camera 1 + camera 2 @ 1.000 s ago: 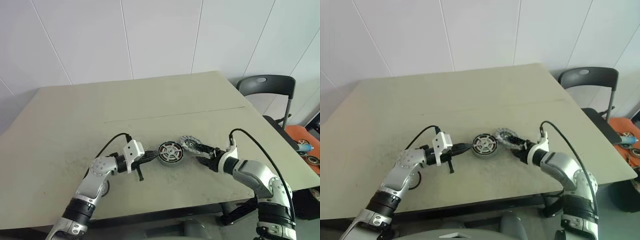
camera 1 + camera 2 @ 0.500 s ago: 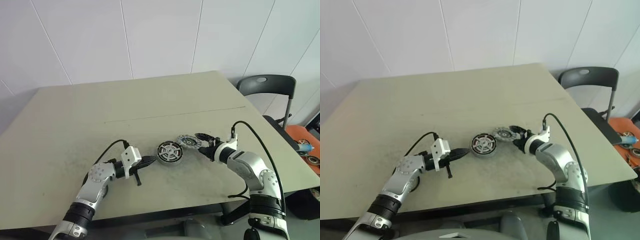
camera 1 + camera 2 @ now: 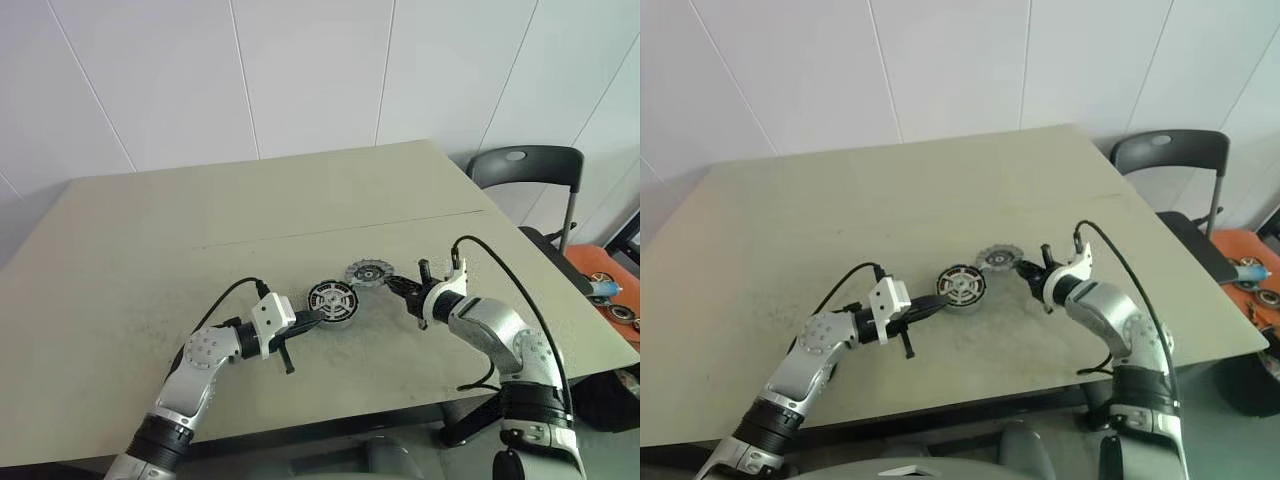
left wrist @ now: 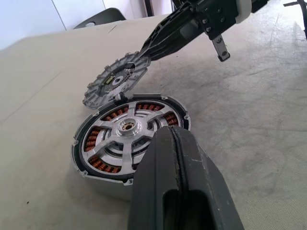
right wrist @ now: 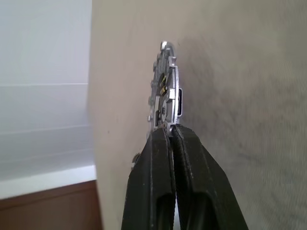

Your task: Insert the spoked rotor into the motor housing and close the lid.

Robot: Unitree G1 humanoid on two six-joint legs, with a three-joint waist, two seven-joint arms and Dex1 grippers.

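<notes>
The motor housing lies near the table's front middle. In the left wrist view, the spoked rotor sits inside it, with copper windings showing between the silver spokes. My left gripper is shut and empty, its tip at the housing's near rim. The lid, a grey slotted disc, stands just right of and behind the housing. It is tilted, with one edge raised. My right gripper is shut on the lid's right edge; in the right wrist view its fingers pinch the thin rim of the lid.
The beige table stretches back to a white wall. A black chair stands off the table's right corner. An orange surface with small parts sits at the far right.
My right gripper, open around the lid's edge earlier, has shut on it and tilted the lid up. The left gripper stays shut by the housing. The head camera has shifted slightly.
</notes>
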